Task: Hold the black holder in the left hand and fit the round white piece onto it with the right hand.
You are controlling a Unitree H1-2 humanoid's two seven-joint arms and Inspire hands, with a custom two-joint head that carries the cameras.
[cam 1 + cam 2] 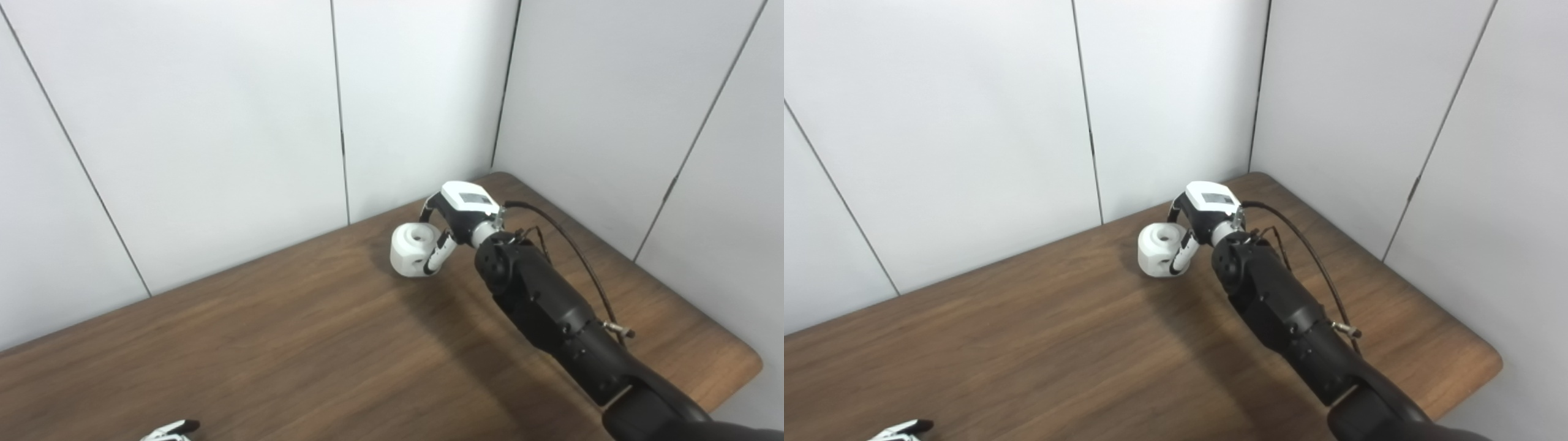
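The round white piece [413, 248] has a hole in its top and sits at the far side of the wooden table [275, 343], near the wall. My right hand [453, 223] reaches across to it, fingers wrapped around its right side, holding it. Whether the piece still rests on the table I cannot tell. Only the fingertips of my left hand [171, 432] show at the bottom left edge, white with a black tip. No black holder is in view.
White wall panels [245, 122] close the table in at the back and on the right. The table's rounded front right corner [744, 361] lies close to my right forearm. A black cable loops beside the right wrist.
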